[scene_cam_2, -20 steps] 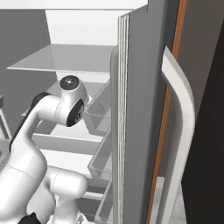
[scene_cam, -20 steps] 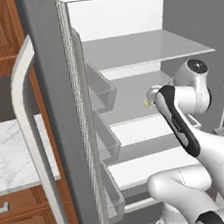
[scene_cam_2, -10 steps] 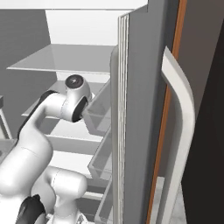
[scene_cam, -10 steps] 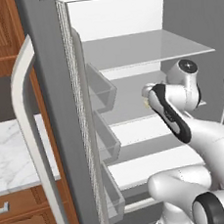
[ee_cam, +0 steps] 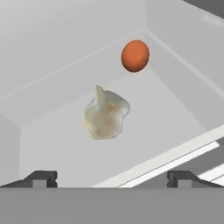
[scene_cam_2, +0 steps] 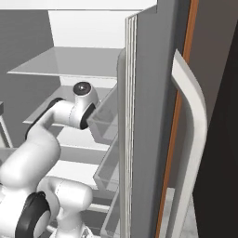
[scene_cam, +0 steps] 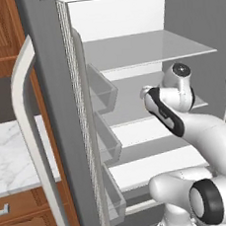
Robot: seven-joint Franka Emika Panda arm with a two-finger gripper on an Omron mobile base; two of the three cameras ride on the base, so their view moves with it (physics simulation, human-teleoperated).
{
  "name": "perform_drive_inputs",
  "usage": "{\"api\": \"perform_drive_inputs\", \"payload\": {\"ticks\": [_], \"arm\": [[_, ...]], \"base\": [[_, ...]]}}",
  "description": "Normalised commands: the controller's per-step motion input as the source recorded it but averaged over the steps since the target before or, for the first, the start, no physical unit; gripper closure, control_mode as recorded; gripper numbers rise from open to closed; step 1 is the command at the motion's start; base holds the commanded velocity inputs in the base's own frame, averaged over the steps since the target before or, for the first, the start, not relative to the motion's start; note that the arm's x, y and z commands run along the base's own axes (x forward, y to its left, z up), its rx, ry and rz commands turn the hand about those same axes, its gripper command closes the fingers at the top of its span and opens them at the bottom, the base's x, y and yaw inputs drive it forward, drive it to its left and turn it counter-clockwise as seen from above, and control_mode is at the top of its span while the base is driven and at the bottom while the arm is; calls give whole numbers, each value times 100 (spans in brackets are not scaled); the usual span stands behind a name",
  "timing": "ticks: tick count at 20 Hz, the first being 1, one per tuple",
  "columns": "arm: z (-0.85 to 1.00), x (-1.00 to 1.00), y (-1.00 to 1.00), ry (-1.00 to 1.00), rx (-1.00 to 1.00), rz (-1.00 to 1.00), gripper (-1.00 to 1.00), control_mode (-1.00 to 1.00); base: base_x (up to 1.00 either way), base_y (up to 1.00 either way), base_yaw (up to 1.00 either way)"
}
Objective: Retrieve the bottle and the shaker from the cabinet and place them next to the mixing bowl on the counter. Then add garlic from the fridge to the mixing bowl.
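The fridge (scene_cam: 60, 116) stands open, with its grey door swung toward us and a long pale handle (scene_cam: 34, 144) on it. See-through bins (scene_cam: 102, 91) hang inside the door. White shelves (scene_cam: 143, 52) sit in the fridge. The white arm (scene_cam: 185, 121) reaches in at the middle shelf. A marble counter (scene_cam: 10, 156) lies on the left over brown drawers (scene_cam: 18, 225).
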Motion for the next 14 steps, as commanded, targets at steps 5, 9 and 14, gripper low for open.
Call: {"api": "perform_drive_inputs", "payload": {"ticks": [5, 9, 14], "arm": [[-12, 42, 0, -1, 0, -6, -100, -100], [0, 55, 0, 0, 0, -4, -100, -100], [-2, 47, 0, 0, 0, -4, -100, -100]], "base": [[0, 0, 0], [0, 0, 0], [0, 0, 0]]}}
